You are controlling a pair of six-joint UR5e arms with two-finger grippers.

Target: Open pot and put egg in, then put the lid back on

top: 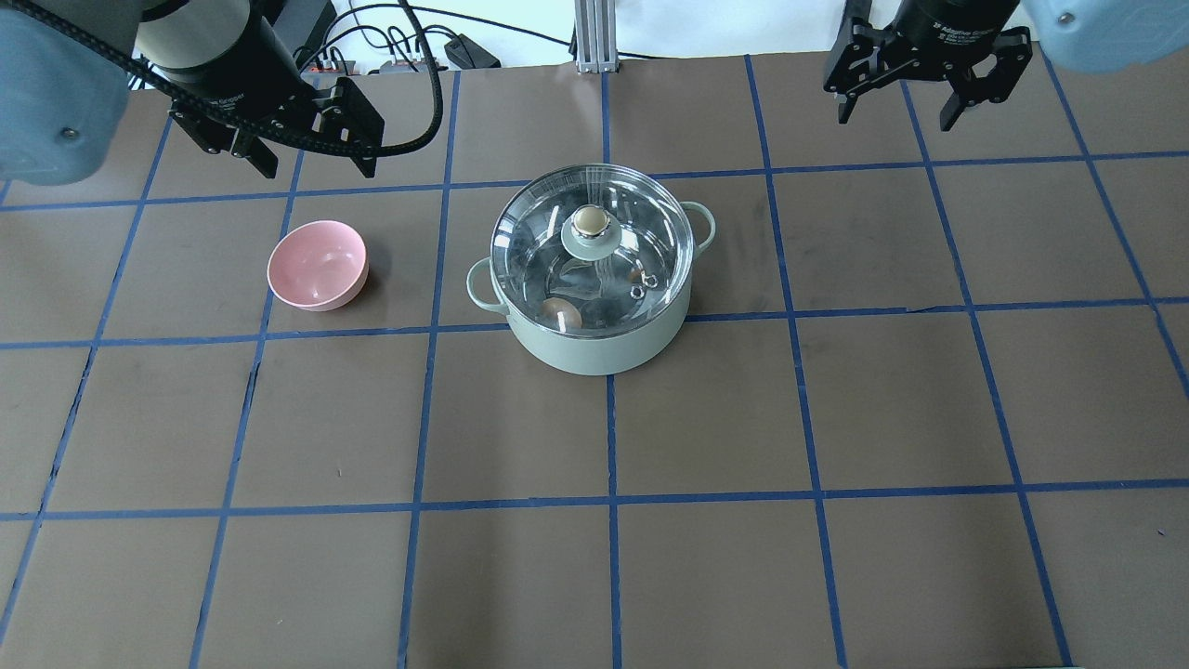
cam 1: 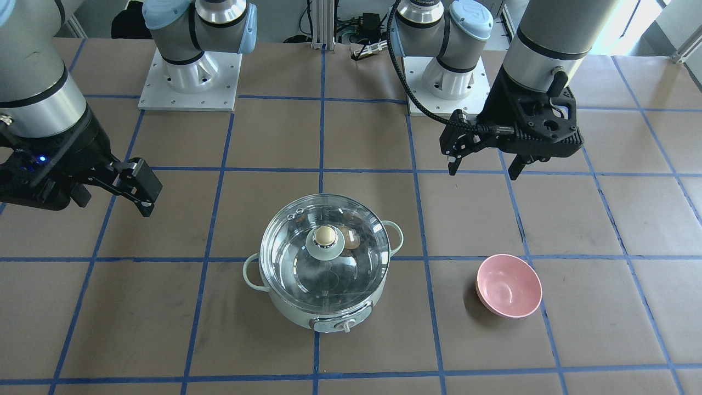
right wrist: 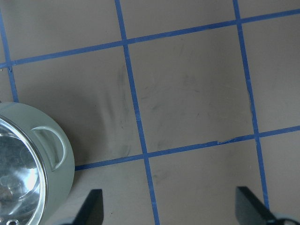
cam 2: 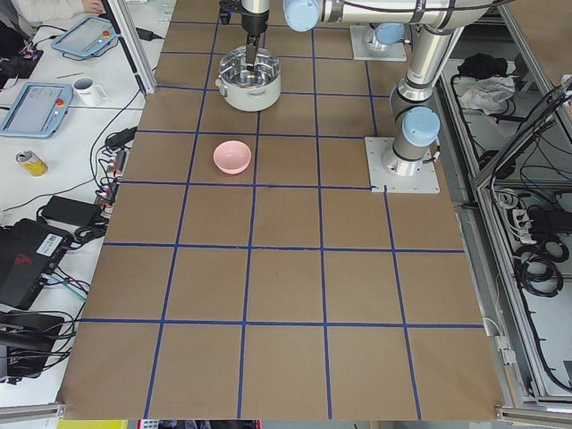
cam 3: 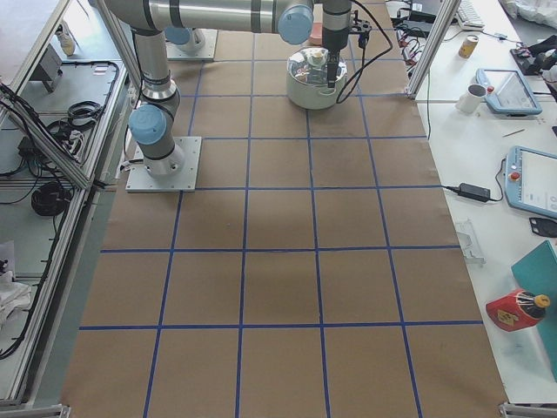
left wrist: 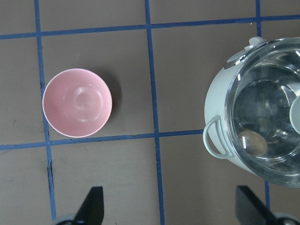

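Note:
The mint-green pot [top: 604, 351] stands at the table's middle with the glass lid [top: 617, 249] seated on it, beige knob [top: 591, 221] on top. The tan egg [top: 561, 314] lies inside the pot and shows through the glass; it also shows in the front view [cam 1: 352, 240] and the left wrist view [left wrist: 253, 142]. My left gripper [top: 314, 169] is open and empty, raised behind the pink bowl, to the pot's left. My right gripper [top: 897, 116] is open and empty, raised behind and right of the pot. Neither gripper touches anything.
An empty pink bowl [top: 317, 266] sits left of the pot, below my left gripper [left wrist: 172, 208]. The right wrist view shows the pot's loop handle [right wrist: 52, 146] and brown table with blue tape lines. The arm bases [cam 1: 189, 77] stand at the table's back.

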